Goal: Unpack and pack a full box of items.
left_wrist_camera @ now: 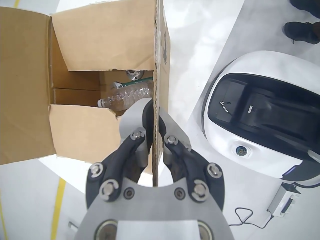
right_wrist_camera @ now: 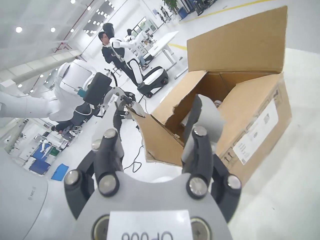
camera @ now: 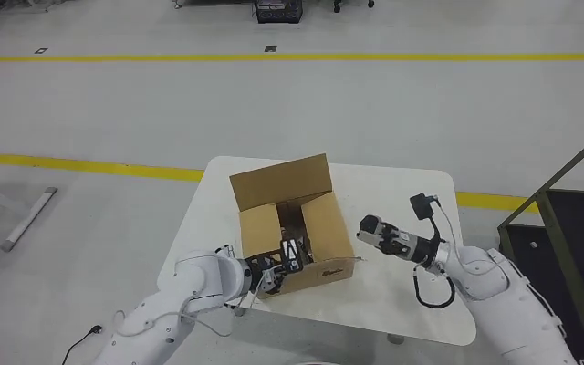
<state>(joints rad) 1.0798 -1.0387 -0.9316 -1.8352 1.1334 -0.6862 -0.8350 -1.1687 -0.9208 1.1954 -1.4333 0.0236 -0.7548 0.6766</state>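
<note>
A brown cardboard box (camera: 278, 182) stands open in the middle of the white table, its back flap upright. My left gripper (left_wrist_camera: 155, 111) is shut on the edge of the box's near flap (left_wrist_camera: 157, 51), one finger on each side; it sits at the box's near left corner (camera: 283, 260). Inside lie a clear plastic bottle (left_wrist_camera: 127, 96), a green-labelled item (left_wrist_camera: 136, 83) and a round metal part (left_wrist_camera: 135, 74). My right gripper (right_wrist_camera: 160, 116) is open beside the box's right side (camera: 370, 230), holding nothing. From there I see the box (right_wrist_camera: 250, 116) and the left gripper (right_wrist_camera: 127, 106) pinching the flap.
The white table (camera: 401, 292) has bare surface in front of and to the right of the box. Its rounded edges are close on every side but the right. A green metal frame (camera: 547, 210) stands off the table's right end.
</note>
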